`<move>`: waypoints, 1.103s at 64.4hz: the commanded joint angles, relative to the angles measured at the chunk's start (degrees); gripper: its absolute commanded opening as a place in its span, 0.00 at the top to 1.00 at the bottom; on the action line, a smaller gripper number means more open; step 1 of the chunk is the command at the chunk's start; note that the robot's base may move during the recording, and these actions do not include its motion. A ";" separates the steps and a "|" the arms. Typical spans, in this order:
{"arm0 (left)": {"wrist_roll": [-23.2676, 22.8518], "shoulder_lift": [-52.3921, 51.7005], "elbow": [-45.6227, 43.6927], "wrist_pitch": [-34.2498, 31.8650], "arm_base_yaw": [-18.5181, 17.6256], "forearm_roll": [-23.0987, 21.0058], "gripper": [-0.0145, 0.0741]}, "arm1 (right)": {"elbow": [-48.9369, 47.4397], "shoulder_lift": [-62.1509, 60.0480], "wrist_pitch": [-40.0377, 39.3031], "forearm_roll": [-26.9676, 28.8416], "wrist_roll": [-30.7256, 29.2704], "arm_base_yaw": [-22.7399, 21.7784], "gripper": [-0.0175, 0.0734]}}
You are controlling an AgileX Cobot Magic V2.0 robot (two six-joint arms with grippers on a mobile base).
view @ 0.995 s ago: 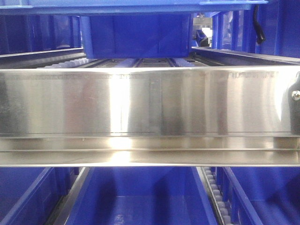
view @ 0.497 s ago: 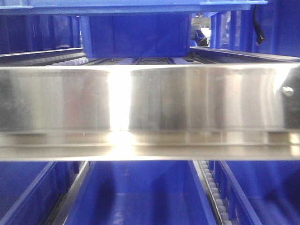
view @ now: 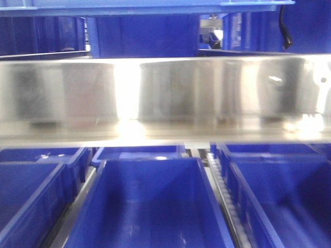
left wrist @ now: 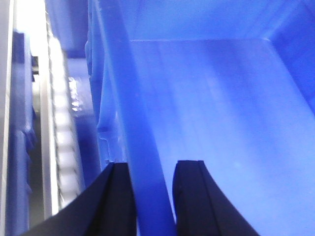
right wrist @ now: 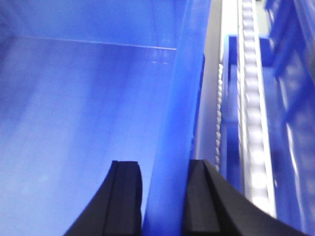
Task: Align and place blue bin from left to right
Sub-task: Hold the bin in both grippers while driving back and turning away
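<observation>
In the left wrist view my left gripper is shut on the left wall of the blue bin, one black finger outside the rim and one inside. The right wrist view has my right gripper shut on the opposite wall of the blue bin in the same way. The bin's smooth pale-blue inside is bare. A blue edge along the top of the front view may be this bin. No gripper appears in that view.
A shiny steel shelf rail spans the front view. Below it sit three open dark-blue bins, left, middle and right, with a roller track between them. More blue bins stand behind the rail. Roller tracks run beside the held bin.
In the front view the steel rail has shifted upward. The upper level's rollers have dropped behind it, and the rims of the lower bins have come into sight. The top blue edge stays put.
</observation>
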 commanded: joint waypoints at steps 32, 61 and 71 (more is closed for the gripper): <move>0.96 -1.45 -1.08 -3.96 -0.90 -6.74 0.96 | -1.17 -1.45 -6.96 4.43 -1.33 0.86 0.98; 0.96 -1.45 -1.08 -3.96 -0.90 -6.74 0.96 | -1.17 -1.45 -6.95 4.54 -1.33 0.86 0.98; 0.96 -1.45 -1.08 -3.96 -0.90 -6.74 0.96 | -1.17 -1.45 -6.95 4.54 -1.33 0.86 0.98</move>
